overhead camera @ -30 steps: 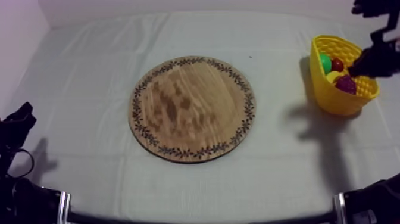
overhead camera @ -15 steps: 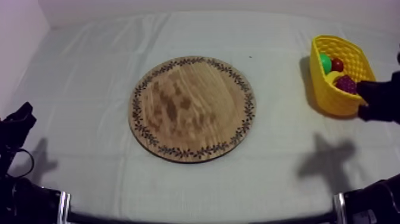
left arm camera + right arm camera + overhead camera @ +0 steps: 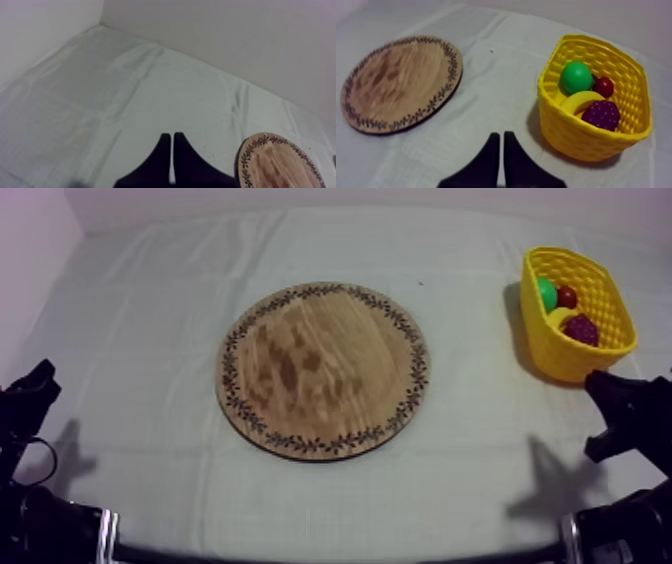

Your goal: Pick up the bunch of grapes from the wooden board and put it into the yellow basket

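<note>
Left end effector (image 3: 172,138) and right end effector (image 3: 501,136) each closed, grapes (image 3: 601,114) within basket (image 3: 576,132) rim.

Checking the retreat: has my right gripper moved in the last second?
Yes. In the top view the right gripper has drawn back from over the yellow basket to its near side.

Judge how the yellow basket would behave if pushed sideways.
The yellow basket likely slides rather than tips: broad base, toy fruit sitting low inside. Its openwork walls suggest it is light, perhaps slightly springy.
</note>
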